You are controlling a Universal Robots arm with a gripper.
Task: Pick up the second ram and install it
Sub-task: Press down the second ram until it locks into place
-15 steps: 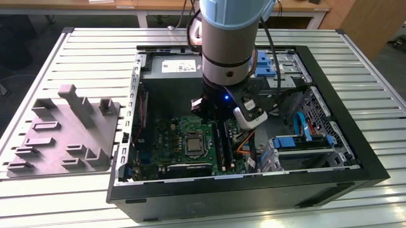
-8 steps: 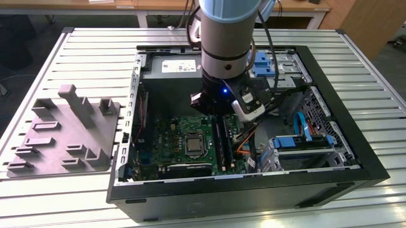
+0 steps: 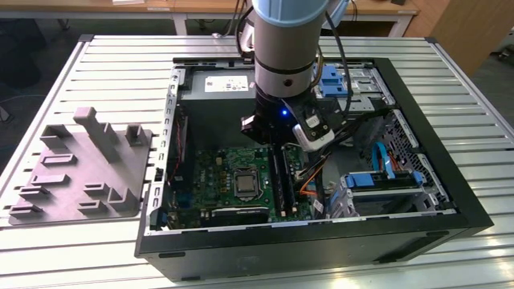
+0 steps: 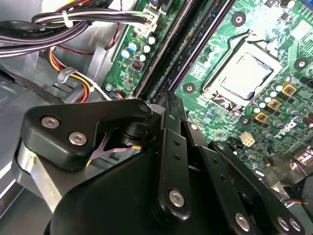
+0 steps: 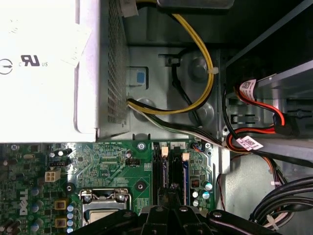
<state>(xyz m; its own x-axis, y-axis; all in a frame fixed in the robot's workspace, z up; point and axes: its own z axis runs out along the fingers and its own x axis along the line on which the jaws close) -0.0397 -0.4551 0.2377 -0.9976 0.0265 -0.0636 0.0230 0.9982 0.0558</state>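
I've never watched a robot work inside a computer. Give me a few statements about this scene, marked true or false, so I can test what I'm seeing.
1. The black computer case lies open on a slatted metal table. True.
2. The arm's tool is over the grey plastic holder. False: it is inside the case, above the green motherboard.
3. The square silver CPU socket has a fan on it. False: it is uncovered.
4. Yellow cables run beside the silver power supply box. True.
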